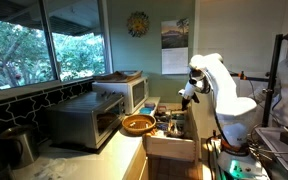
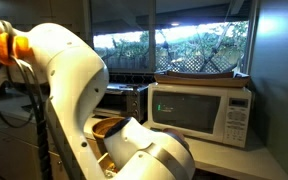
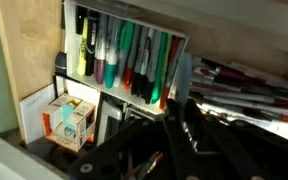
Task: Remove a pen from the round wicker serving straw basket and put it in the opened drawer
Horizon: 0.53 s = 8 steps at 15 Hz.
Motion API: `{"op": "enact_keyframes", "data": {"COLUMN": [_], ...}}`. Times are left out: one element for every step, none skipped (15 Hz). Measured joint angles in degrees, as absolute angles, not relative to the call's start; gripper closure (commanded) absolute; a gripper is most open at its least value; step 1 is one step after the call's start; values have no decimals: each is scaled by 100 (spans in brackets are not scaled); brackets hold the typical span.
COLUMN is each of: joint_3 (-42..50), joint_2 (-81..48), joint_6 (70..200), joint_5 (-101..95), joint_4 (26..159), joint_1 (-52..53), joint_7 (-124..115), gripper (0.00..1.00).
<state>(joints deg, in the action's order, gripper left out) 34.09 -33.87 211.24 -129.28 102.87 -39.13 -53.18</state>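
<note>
No single pen can be picked out for certain: the basket [image 1: 137, 125] sits on the worktop [image 1: 96, 158] just beside the opened drawer [image 1: 171, 147], too small in an exterior view to show what it holds, and a pale bluish shaft [image 3: 184, 78] by the claw [image 3: 174, 148] in the wrist view may be the pen or only drawer clutter. The claw hangs over the drawer, above a row of markers [image 3: 124, 55] and dark utensils [image 3: 246, 88]. Its fingers merge with the shadow, but it is clenched. As I judge it, a pen let go from up here could bounce off a divider or lie across compartments, while an empty claw descending here might seize the wrong thing or strike the drawer's wooden wall [image 3: 34, 60]
</note>
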Motion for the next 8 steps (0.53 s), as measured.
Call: {"op": "enact_keyframes", "data": {"joint_3": [3558,3720,3892,4062,4244,4419,4589,4737], "joint_2": [-3671,-3928,-4169,-4381,-4582,-4768,-4950,-5125], "joint_6": [21184,21193,21203,21225,21253,21312,21416,21545], "joint_5": [-13007,-13026,-13027,-13027,-13027,-13027,-13027,-13027], "joint_4": [10040,9792,9532,9285,9036,8804,8573,8365], "joint_1": [-3831,-3731,-3618,-3502,-3386,-3282,-3191,-3121], "joint_7": [-5480,-5687,-5930,-6196,-6484,-6754,-7008,-7243], "gripper": [96,96,96,96,96,96,96,96]}}
